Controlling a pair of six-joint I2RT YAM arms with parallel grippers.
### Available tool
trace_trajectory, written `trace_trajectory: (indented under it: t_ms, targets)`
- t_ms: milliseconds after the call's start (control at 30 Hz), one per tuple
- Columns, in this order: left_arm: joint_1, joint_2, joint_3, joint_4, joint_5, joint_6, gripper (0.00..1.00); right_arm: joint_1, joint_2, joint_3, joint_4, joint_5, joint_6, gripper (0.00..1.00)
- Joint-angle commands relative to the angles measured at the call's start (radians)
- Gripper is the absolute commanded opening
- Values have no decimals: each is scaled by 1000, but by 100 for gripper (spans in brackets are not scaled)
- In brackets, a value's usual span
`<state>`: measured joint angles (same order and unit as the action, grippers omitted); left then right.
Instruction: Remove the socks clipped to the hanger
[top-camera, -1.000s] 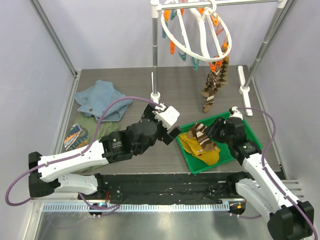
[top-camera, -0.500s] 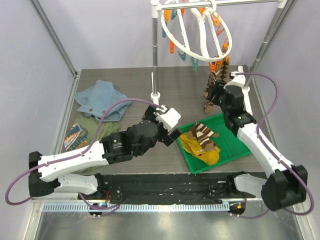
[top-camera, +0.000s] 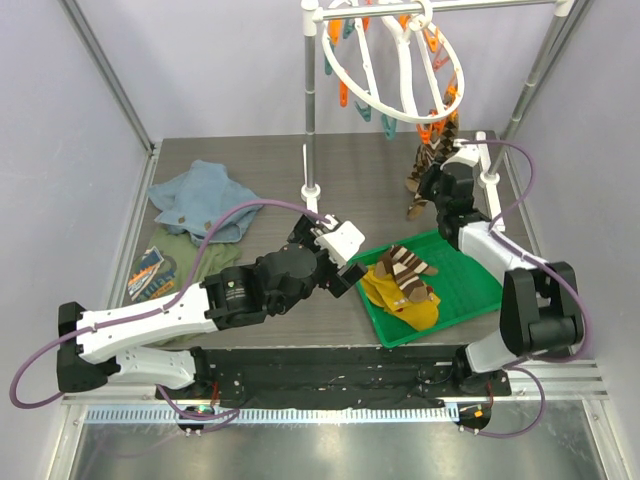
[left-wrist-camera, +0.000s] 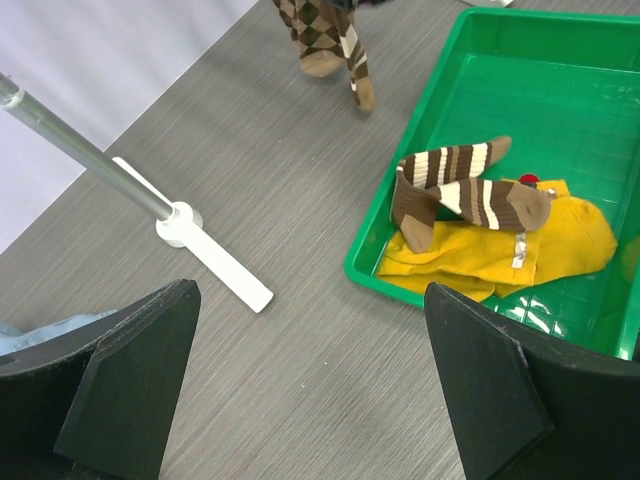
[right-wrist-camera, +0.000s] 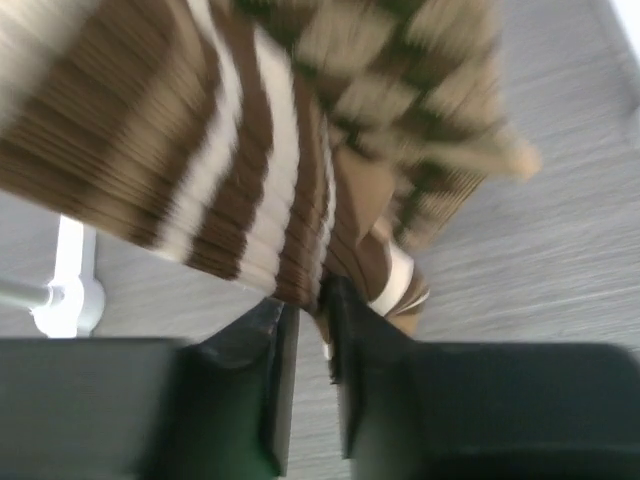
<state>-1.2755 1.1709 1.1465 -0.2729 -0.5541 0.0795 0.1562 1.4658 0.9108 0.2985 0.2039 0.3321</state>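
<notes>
High at the back, hung from a grey rail stand (top-camera: 311, 110): the white round hanger (top-camera: 400, 119), fringed with orange and teal clips (top-camera: 343, 97). Clipped at its right side, the hanging socks (top-camera: 418, 180), brown diamond pattern with a brown-and-white striped one alongside, trailing down toward the table (top-camera: 260, 170). Right gripper (top-camera: 433, 188) raised to those socks, right up against the cloth. Seen from its own wrist: fingers (right-wrist-camera: 270, 380) nearly together, only a thin slit between, striped hem dipping to the very tips; too blurred to tell whether pinched or merely touching. Left gripper (top-camera: 346, 262) high over the table, just left of the green tray (top-camera: 472, 282), fingers (left-wrist-camera: 130, 390) spread wide, grasping nothing. Lying in the tray's near-left part: a striped pair (top-camera: 405, 265) draped across mustard-yellow socks (top-camera: 405, 305). Far left on the table, a blue cloth (top-camera: 200, 200), with an olive-green cloth (top-camera: 185, 255) just in front of it
</notes>
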Motion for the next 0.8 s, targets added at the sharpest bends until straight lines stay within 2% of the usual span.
trace_trajectory:
  t_ms: [0, 67, 233, 433, 567, 767]
  targets:
    - [-7, -20, -1, 52, 20, 3, 100, 3, 41, 43, 70, -89, 18, 15]
    - [-7, -19, 1, 52, 16, 9, 100, 2, 18, 40, 68, -100, 19, 1]
    - [-7, -17, -5, 63, -18, 16, 100, 3, -74, 69, -65, -178, 42, 1]
    - [-7, 10, -11, 77, -44, 14, 100, 9, -264, 7, -128, -345, 119, 1]
    - [-5, 58, 21, 41, -44, -27, 100, 45, -347, -13, -222, -380, 149, 1]
    - [69, 118, 96, -12, 57, -104, 100, 55, -479, -38, -254, -526, 226, 1]
